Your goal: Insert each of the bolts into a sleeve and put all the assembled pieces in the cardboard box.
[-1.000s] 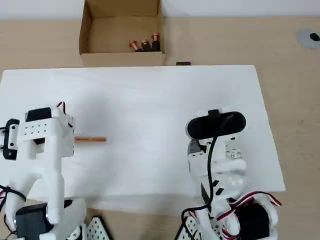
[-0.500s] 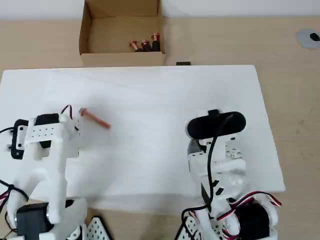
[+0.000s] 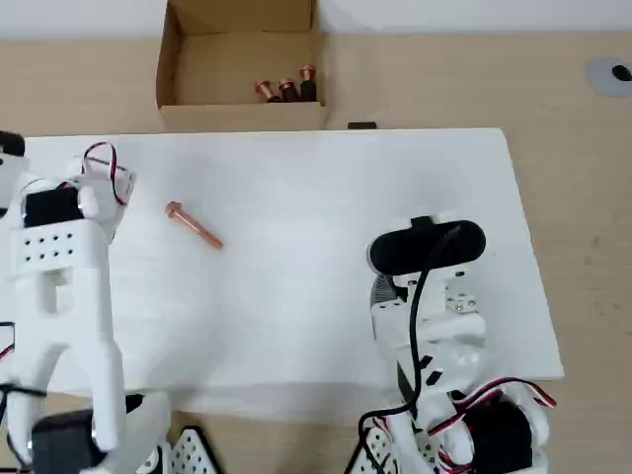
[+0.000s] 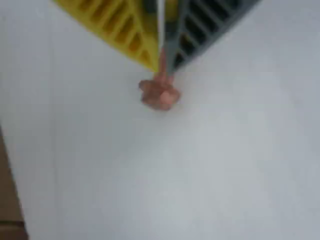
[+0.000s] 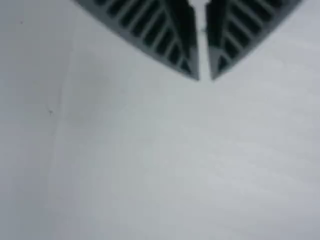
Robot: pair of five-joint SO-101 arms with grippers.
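High view: bolt (image 3: 194, 226) lies loose on bench (image 3: 326, 188); left end effector (image 4: 163, 67) clenched w/o it, a nudge could roll it away.

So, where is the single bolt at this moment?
In the high view the bolt lies on the left part of the white board, just right of the left arm, short of the box.

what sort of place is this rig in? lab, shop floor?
Probably a tabletop robot bench in a lab or office, not a shop floor: a small left arm and right arm at a wooden table, a white board as work surface, a cardboard box, a bolt.
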